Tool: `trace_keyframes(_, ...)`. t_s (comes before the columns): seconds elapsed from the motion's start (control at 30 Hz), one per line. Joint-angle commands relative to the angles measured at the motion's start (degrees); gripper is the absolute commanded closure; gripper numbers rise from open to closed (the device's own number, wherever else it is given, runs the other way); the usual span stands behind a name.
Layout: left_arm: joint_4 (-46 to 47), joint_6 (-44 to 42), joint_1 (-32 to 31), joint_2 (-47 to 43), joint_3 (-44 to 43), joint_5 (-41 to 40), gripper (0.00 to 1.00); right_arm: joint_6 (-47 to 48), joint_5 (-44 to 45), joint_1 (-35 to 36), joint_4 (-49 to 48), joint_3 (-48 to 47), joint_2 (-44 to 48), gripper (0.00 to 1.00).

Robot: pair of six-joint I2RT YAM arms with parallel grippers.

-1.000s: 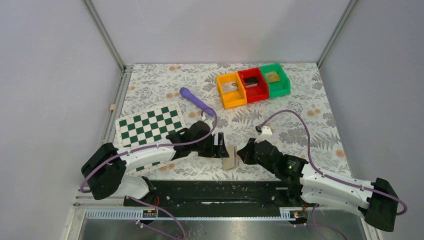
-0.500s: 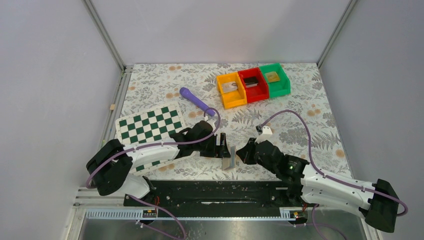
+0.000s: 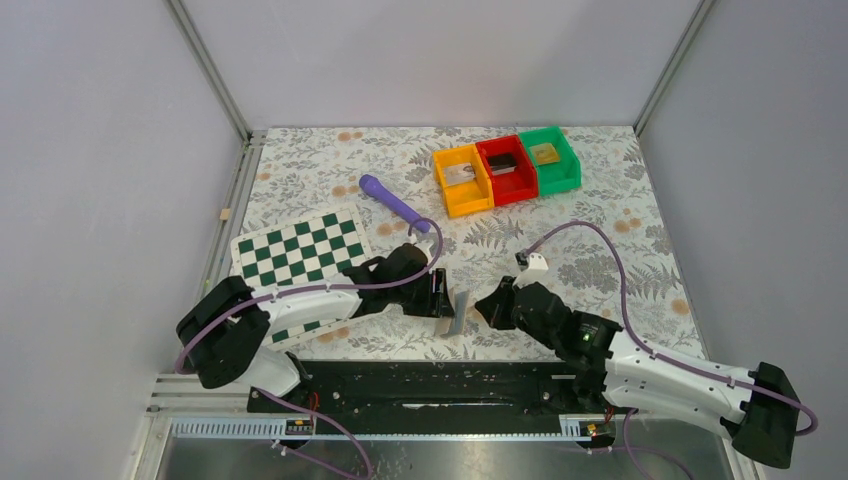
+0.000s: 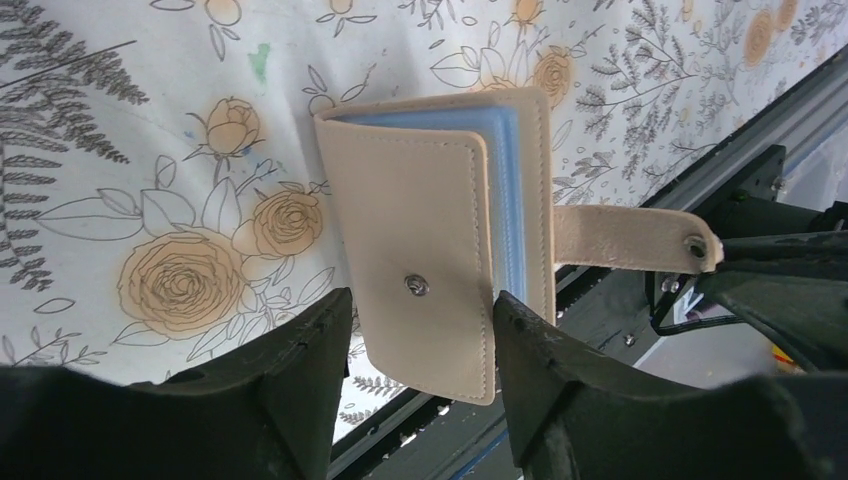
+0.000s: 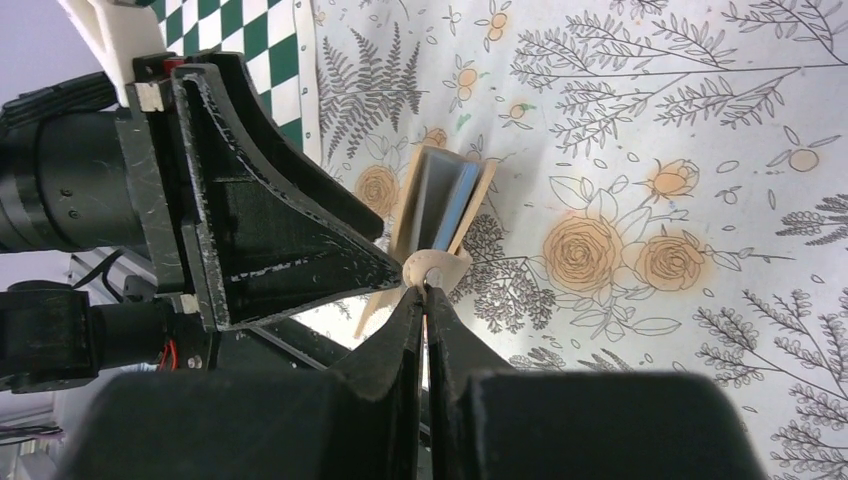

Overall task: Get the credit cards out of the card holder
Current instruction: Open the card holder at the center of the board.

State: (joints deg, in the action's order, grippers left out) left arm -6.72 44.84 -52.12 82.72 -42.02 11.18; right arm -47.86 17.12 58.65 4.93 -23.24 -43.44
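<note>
Light was bright, soft and even, just faint, fuzzy shadows on the table (image 3: 600,210). The left wrist cam had the card holder (image 4: 420,230) crisp, but the left gripper (image 4: 420,305) up close looked dark and mushy, edges kinda stretched.

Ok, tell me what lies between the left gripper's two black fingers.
The tan folding card holder: its snap-buttoned front cover fills the gap between the left gripper's black fingers. The left wrist view shows it plainly.
</note>
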Motion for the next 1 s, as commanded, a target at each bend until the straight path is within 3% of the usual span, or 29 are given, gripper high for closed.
trace_keyframes(0.0, -2.9, -0.8, -0.2, -2.4, -0.3, -6.2, 0.46, 0.1, 4.2, -0.3, 2.1, 1.0, 1.4, 1.0)
trace_keyframes(0.27, -7.3, -1.2, -0.1, -8.7, 2.6, -13.1, 0.49, 0.0, 6.8, -0.4, 3.8, 4.5, 1.6, 1.0)
trace_keyframes(0.57, -9.5, -1.1, -0.1, -7.7, 3.1, -15.2, 0.57, 0.4, 8.7, -1.1, 5.3, 3.5, -0.6, 0.88)
trace_keyframes(0.63, -10.4, -1.1, -0.1, -7.3, 2.7, -15.9, 0.59, 0.4, 9.0, -1.1, 6.0, 2.9, -0.9, 0.83)
trace_keyframes(0.73, -9.8, -1.0, -0.1, -6.9, 2.5, -14.2, 0.61, -1.2, 9.2, -1.1, 10.3, 0.4, -0.9, 0.62)
trace_keyframes(0.97, -6.8, 0.6, -0.1, -6.1, 4.0, -11.6, 0.71, -1.4, -2.0, -1.1, 9.6, -7.0, -0.4, 0.59)
